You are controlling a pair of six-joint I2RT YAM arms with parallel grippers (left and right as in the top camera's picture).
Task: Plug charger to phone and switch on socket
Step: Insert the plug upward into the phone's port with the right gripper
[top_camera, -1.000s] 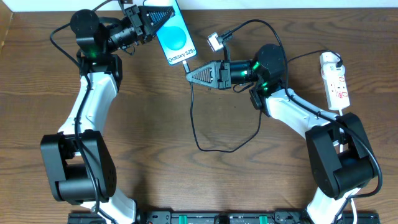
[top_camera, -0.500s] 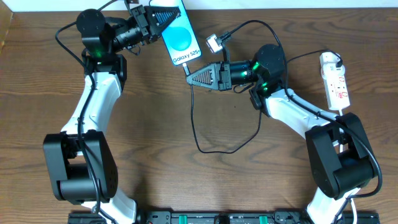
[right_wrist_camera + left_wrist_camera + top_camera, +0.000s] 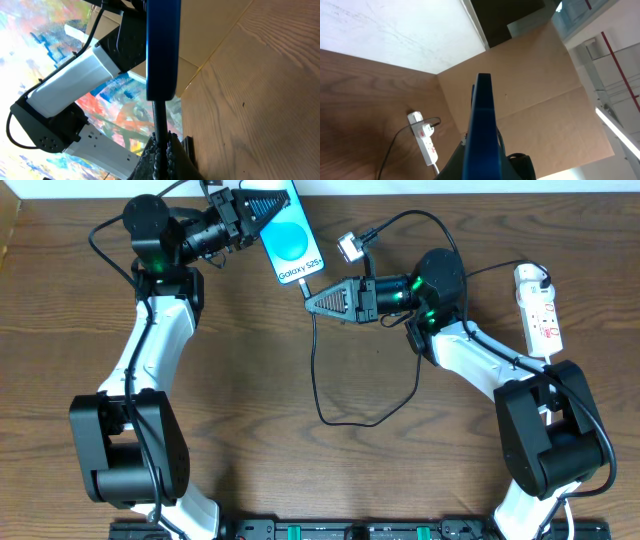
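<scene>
**Overhead view: one phone, one charger, one socket, two grippers each holding something**

The left gripper point(image 3: 268, 204) is pinching the one phone point(image 3: 292, 236) at one end. The phone sticks out ahead of its fingertips with the blue screen up, and the "Galaxy" lettering is at the end away from them. The right gripper point(image 3: 310, 299) is pressed around the plug end of the one charger point(image 3: 314, 370), and its tip points at the lettered end of the phone.

In the right wrist view the plug point(image 3: 159, 120) comes up from between the fingers point(image 3: 175, 162). It meets the lower end of the phone point(image 3: 162, 50), which is seen edge-on here. How deep the plug sits I cannot tell.

The thin cable lies in a loop on the table point(image 3: 230, 400), below and behind this gripper. The one socket point(image 3: 541, 310) lies well behind the right gripper, beyond its arm and apart from both grippers.
</scene>
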